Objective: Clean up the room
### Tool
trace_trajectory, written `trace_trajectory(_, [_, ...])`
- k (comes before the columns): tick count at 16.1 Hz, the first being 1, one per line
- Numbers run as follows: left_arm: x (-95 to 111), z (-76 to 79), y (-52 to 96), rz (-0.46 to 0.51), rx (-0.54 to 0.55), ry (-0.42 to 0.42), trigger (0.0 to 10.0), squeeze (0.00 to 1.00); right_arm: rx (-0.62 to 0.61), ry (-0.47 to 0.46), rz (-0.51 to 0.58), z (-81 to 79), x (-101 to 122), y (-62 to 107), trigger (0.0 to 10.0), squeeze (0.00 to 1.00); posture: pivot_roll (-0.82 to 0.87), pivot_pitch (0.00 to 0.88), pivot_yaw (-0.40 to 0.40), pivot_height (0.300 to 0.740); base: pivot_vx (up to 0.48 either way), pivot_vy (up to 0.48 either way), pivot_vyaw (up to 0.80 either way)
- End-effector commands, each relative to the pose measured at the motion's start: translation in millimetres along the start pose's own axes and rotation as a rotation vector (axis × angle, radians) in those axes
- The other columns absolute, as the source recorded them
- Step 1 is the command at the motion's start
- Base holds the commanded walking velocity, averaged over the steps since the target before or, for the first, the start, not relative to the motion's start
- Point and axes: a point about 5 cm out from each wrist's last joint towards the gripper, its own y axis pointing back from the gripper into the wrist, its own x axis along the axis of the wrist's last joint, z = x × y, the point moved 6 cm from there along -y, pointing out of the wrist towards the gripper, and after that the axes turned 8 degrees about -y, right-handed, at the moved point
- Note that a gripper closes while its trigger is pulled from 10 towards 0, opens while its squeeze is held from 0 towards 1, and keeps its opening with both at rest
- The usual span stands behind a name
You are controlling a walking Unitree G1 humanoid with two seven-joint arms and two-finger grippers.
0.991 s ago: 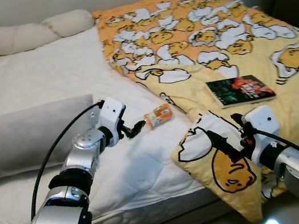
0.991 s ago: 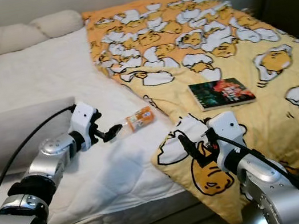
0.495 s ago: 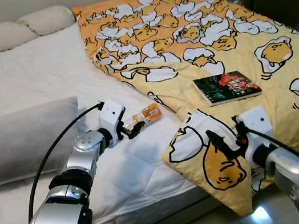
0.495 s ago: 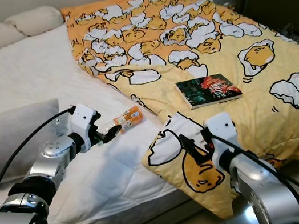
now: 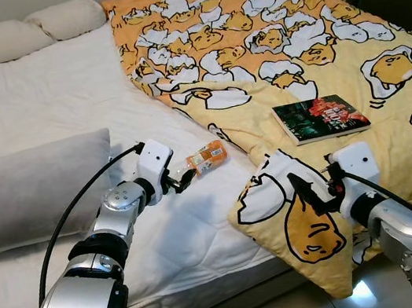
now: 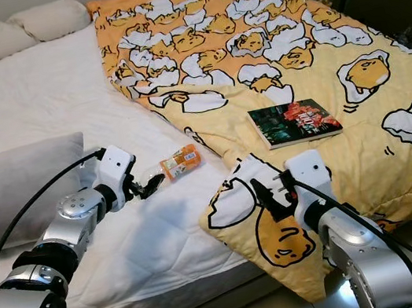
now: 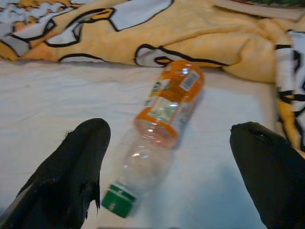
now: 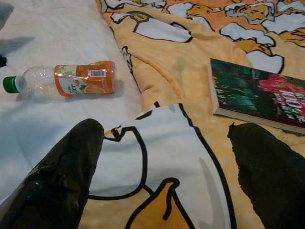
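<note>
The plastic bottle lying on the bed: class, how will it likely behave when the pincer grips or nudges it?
The bottle looks clear and empty, so probably light and easily squashed. Lying on its side on the mattress, it may roll away from the open left pincer.

We see even, soft indoor light, moderately bright; head views sharp, no motion blur. White mattress (image 5: 45, 102) near overexposed. Glare patch on floor tile (image 5: 362, 291) below right arm. Dark corner top right. Left wrist view soft, fingers (image 7: 71, 176) out of focus, bottle (image 7: 157, 129) slightly blurred with small highlights. Right wrist view clearer; faint shadow beside bottle.
</note>
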Motion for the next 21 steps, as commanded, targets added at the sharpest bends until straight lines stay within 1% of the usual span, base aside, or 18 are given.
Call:
trace_trajectory(1, [5.6, 1.4, -2.8, 0.004, -0.025, 0.028, 10.0, 1.0, -0.004, 0.001, 0.023, -1.8, 5.3, 2.6, 10.0, 0.0, -0.14, 0.0, 0.082, 0.74, 0.0, 0.0, 0.0])
trace_trajectory(2, [6.2, 0.1, -3.1, 0.005, -0.012, 0.023, 10.0, 1.0, -0.003, 0.003, 0.023, -3.4, 5.2, 2.2, 10.0, 0.0, -0.14, 0.0, 0.083, 0.74, 0.0, 0.0, 0.0])
trace_trajectory(4, [11.9, -5.2, -2.4, 0.046, 0.018, 0.075, 10.0, 1.0, 0.009, 0.008, 0.031, -7.1, 7.6, 0.0, 10.0, 0.0, -0.14, 0.0, 0.087, 0.74, 0.0, 0.0, 0.0])
trace_trajectory(5, [14.7, -14.4, 0.3, 0.082, 0.073, 0.147, 10.0, 0.0, 0.011, 0.003, 0.033, -8.9, 8.2, -1.2, 10.0, 0.0, -0.14, 0.0, 0.089, 0.74, 0.0, 0.0, 0.0])
trace_trajectory(6, [18.1, -21.6, 7.8, 0.152, 0.124, 0.189, 10.0, 0.0, -0.008, -0.03, 0.044, -8.9, 6.7, -0.3, 10.0, 0.0, -0.13, 0.0, 0.085, 0.74, 0.0, 0.0, 0.0])
trace_trajectory(7, [17.6, -20.6, 10.6, 0.163, 0.129, 0.173, 10.0, 0.0, -0.016, -0.045, 0.045, -9.1, 5.3, 0.1, 10.0, 0.0, -0.13, 0.0, 0.084, 0.74, 0.0, 0.0, 0.0])
trace_trajectory(8, [19.4, -13.8, 20.5, 0.207, 0.142, 0.159, 10.0, 0.0, -0.027, -0.081, 0.044, -12.3, -0.4, 1.1, 10.0, 0.0, -0.1, 0.0, 0.069, 0.74, 0.0, 0.0, 0.0])
trace_trajectory(9, [21.6, -11.1, 25.1, 0.228, 0.149, 0.153, 10.0, 0.0, -0.03, -0.092, 0.043, -13.7, -2.8, 1.2, 10.0, 0.0, -0.1, 0.0, 0.069, 0.74, 0.0, 0.0, 0.0])
trace_trajectory(10, [27.9, -4.7, 36.8, 0.263, 0.176, 0.164, 10.0, 0.0, -0.042, -0.124, 0.039, -16.4, -7.3, 0.6, 10.0, 0.0, -0.09, 0.0, 0.063, 0.74, 0.0, 0.0, 0.0])
trace_trajectory(11, [30.1, -1.7, 43.1, 0.274, 0.194, 0.181, 10.0, 0.0, -0.049, -0.14, 0.039, -17.6, -8.7, 0.1, 10.0, 0.0, -0.07, 0.0, 0.056, 0.74, 0.0, 0.0, 0.0])
trace_trajectory(14, [31.7, 7.9, 64.1, 0.276, 0.267, 0.221, 10.0, 0.0, -0.054, -0.167, 0.044, -22.9, -9.6, -3.9, 10.0, 0.0, -0.05, 0.0, 0.048, 0.74, 0.0, 0.0, 0.0])
trace_trajectory(15, [31.6, 8.8, 68.4, 0.275, 0.287, 0.234, 10.0, 0.0, -0.046, -0.154, 0.046, -24.3, -8.2, -5.3, 10.0, 0.0, -0.04, 0.0, 0.04, 0.74, 0.0, 0.0, 0.0])
trace_trajectory(16, [31.3, 8.8, 80.9, 0.257, 0.336, 0.257, 10.0, 0.0, -0.026, -0.128, 0.041, -26.9, -7.1, -7.9, 10.0, 0.0, -0.03, 0.0, 0.036, 0.74, 0.0, 0.0, 0.54])
trace_trajectory(18, [30.3, 7.4, 89.7, 0.237, 0.36, 0.266, 10.0, 0.0, -0.005, -0.118, 0.037, -29.8, -7.3, -8.9, 10.0, 0.0, -0.02, 0.0, 0.031, 0.74, 0.276, 0.0, 0.8])
trace_trajectory(19, [28.8, 7.5, 94.1, 0.22, 0.364, 0.251, 10.0, 0.0, 0.017, -0.112, 0.032, -33.4, -8.1, -9.4, 10.0, 0.0, -0.01, 0.0, 0.03, 0.74, 0.296, 0.0, 0.8])
trace_trajectory(21, [28.4, 8.6, 97.9, 0.207, 0.368, 0.25, 10.0, 0.0, 0.05, -0.113, 0.03, -39.9, -8.7, -10.0, 10.0, 0.0, -0.01, 0.0, 0.029, 0.74, 0.296, 0.0, 0.8])
